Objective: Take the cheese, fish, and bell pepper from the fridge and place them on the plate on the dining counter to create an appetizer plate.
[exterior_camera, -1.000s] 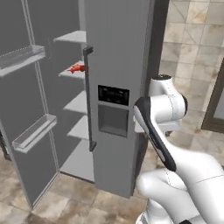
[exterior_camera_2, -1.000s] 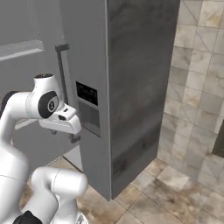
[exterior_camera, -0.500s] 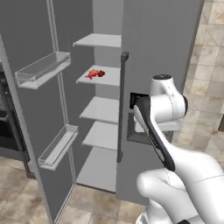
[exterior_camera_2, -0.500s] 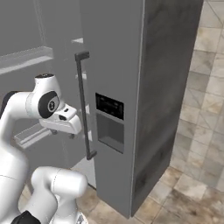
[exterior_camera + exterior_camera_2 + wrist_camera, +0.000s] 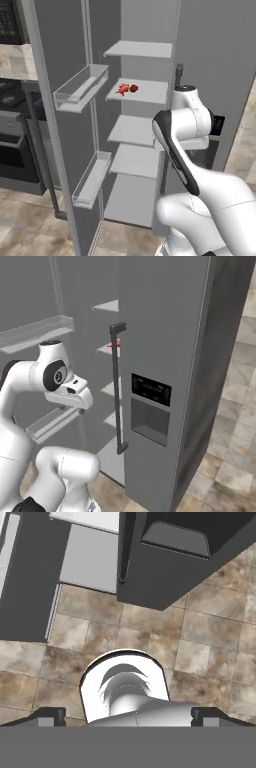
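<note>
The fridge stands with its left door swung open, and the right door is shut. On its second shelf lie the slim red-orange fish and, just right of it, the round dark-red bell pepper. A red sliver of them peeks past the door handle. My gripper points down at the floor in front of the fridge's foot. It is open and holds nothing, well below and right of that shelf. The cheese is hidden. The plate and dining counter are out of view.
The open door carries two clear bins, one high and one low. A long bar handle and a black dispenser panel sit on the shut door. An oven stands to the left. Tiled floor lies below.
The whole picture has shifted, so the camera has moved with the base: the open fridge compartment now sits nearer the middle. The arm keeps its pose and the jaws stay open.
</note>
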